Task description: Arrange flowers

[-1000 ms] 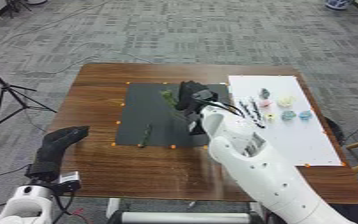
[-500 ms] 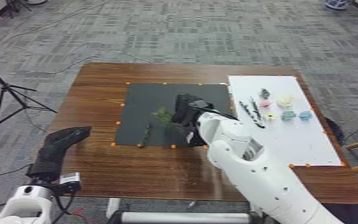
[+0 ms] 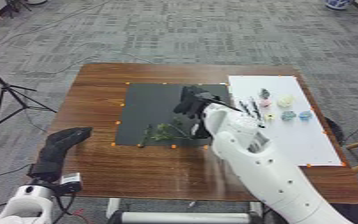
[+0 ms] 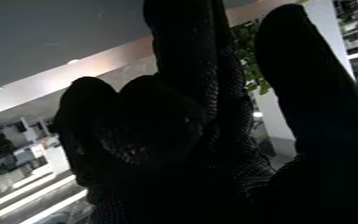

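Flowers [image 3: 286,101] rest on the white sheet [image 3: 295,145] beside the black mat [image 3: 149,100].

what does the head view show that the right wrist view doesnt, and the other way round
Head view: the left hand, the dark mat with a green stem, the white sheet with pink, yellow and blue flowers, and the black tripod.
Right wrist view: bright slanting stripes in the background.
Both: the right hand and green leaves.
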Robot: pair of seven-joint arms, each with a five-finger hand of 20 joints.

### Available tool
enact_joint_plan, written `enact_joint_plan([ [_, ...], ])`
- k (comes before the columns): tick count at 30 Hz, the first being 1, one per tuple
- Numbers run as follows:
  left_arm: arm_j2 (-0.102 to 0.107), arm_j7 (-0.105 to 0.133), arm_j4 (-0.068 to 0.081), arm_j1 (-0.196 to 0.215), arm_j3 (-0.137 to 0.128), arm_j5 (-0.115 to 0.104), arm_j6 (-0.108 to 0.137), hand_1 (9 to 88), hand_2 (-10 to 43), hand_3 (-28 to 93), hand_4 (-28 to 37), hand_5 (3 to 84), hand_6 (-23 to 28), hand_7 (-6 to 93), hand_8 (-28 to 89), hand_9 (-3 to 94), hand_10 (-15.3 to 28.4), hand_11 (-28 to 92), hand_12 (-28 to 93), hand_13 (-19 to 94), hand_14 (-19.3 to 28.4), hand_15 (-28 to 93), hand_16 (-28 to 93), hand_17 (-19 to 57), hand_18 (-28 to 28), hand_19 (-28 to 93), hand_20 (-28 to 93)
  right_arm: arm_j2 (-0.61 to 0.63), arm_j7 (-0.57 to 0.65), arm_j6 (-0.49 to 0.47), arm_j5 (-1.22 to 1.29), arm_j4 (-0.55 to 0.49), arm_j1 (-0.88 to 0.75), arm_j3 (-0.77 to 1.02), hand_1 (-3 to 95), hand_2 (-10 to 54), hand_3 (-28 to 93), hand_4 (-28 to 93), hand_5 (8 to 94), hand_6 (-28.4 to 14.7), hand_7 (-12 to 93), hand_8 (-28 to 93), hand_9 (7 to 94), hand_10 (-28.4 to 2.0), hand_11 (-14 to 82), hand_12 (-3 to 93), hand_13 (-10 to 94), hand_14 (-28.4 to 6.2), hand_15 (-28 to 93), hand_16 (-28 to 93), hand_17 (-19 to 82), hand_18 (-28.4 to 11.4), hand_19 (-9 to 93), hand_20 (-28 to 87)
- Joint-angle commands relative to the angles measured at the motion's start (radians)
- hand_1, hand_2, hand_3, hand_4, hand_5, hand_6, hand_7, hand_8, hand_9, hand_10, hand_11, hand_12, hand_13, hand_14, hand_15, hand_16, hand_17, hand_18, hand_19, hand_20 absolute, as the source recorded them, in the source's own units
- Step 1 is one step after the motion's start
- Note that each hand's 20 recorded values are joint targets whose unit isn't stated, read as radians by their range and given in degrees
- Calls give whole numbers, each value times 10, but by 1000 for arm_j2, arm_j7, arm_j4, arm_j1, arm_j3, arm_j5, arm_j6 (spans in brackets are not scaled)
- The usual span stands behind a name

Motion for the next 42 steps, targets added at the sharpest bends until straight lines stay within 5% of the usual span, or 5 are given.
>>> enact_joint_plan([
  [1,-12,-6,-9,9,-2,4,-13,271,-10,702,-249,511,33,188,-87,468,135,206,117,347,156,166,16,21,127,111,172,-8,-216,-287,404,-53,-55,214,335,17,643,-100,749,-25,252,-62,902,-115,202,218,937,-34,556,301,605,-164,932,555],
  [14,-15,-14,1,-14,18,7,-26,271,-9,701,-249,511,33,187,-87,468,134,205,117,345,156,165,17,18,128,114,175,-17,-568,-532,136,7,-16,192,215,116,646,-130,417,-50,173,-25,558,-129,68,116,894,-68,500,315,518,-200,932,464],
  [22,-14,-8,6,-26,27,6,-38,271,-9,701,-248,510,33,188,-87,467,134,205,118,345,156,165,17,15,131,118,176,-29,-761,-461,-277,60,28,126,181,121,688,-142,299,-38,185,-42,474,-124,53,84,884,-64,531,302,518,-205,932,493],
  [27,-15,-11,16,-46,38,7,-50,270,-10,702,-248,508,33,188,-87,465,135,203,118,343,156,163,17,13,132,121,177,-41,-788,-498,-424,107,72,103,171,115,693,-143,278,-32,166,-45,470,-123,54,80,875,-65,533,297,506,-209,932,483],
  [42,-20,6,-18,23,20,2,-36,270,-9,699,-248,506,32,188,-87,462,134,203,119,342,155,163,19,8,136,129,179,-57,-757,-478,-463,114,124,77,166,102,688,-140,294,-22,155,-47,482,-122,58,82,874,-66,539,289,504,-212,932,480],
])
